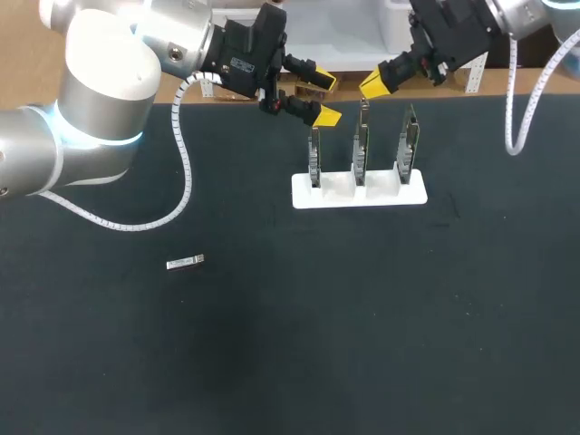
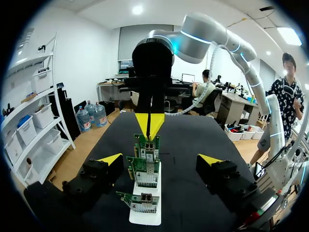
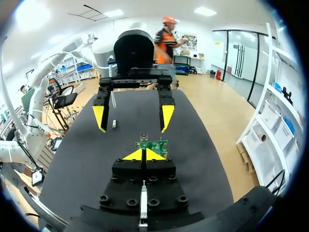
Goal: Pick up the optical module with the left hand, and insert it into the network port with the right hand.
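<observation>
The optical module (image 1: 185, 263), a small silver bar, lies flat on the black table, left of centre and far from both grippers; it also shows beyond my left gripper in the right wrist view (image 3: 114, 124). My left gripper (image 1: 322, 98) hangs open above the left end of the white stand (image 1: 358, 192), nothing between its fingers (image 2: 110, 158). Three green network cards (image 2: 143, 171) stand upright in the stand, their ports facing up. My right gripper (image 1: 373, 84) is shut and empty, its yellow tips (image 3: 143, 154) just behind the nearest card (image 3: 153, 144).
The two grippers face each other over the card stand at the table's back edge. Black tabletop (image 1: 362, 326) stretches in front of the stand and around the module.
</observation>
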Controlling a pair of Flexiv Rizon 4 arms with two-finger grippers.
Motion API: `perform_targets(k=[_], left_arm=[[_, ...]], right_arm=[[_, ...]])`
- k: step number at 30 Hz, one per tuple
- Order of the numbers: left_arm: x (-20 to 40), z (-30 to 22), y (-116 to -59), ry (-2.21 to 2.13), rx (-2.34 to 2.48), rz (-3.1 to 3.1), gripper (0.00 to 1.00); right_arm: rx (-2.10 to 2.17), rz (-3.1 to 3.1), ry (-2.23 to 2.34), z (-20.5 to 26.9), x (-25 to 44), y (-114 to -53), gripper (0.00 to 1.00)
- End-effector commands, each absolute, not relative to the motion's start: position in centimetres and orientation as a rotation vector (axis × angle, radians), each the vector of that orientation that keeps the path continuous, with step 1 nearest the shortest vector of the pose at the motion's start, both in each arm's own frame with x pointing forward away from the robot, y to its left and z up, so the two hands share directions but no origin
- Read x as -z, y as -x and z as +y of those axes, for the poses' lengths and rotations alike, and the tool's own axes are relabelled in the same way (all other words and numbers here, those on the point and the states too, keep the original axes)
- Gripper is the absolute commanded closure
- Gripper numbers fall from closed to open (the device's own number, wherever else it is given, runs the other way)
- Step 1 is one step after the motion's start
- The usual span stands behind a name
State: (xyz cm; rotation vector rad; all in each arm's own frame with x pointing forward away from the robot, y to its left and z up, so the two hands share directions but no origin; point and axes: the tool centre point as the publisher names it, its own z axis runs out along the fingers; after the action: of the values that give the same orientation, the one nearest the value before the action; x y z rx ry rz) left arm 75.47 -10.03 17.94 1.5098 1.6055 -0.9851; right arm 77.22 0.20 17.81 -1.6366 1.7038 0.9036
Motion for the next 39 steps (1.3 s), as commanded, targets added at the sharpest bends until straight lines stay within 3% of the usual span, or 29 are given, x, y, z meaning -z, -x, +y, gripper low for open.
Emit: perform_targets(k=[1,39], left_arm=[[-18.0,-10.1,-75.6,-1.513,0.986,1.609,0.0],[-18.0,-10.1,-75.6,-1.513,0.986,1.609,0.0]], right_arm=[[-0.913,1.706,1.643,0.5,-17.6,-77.7,1.0],[-0.917,1.768,1.657,0.6,-15.4,-77.1,1.0]])
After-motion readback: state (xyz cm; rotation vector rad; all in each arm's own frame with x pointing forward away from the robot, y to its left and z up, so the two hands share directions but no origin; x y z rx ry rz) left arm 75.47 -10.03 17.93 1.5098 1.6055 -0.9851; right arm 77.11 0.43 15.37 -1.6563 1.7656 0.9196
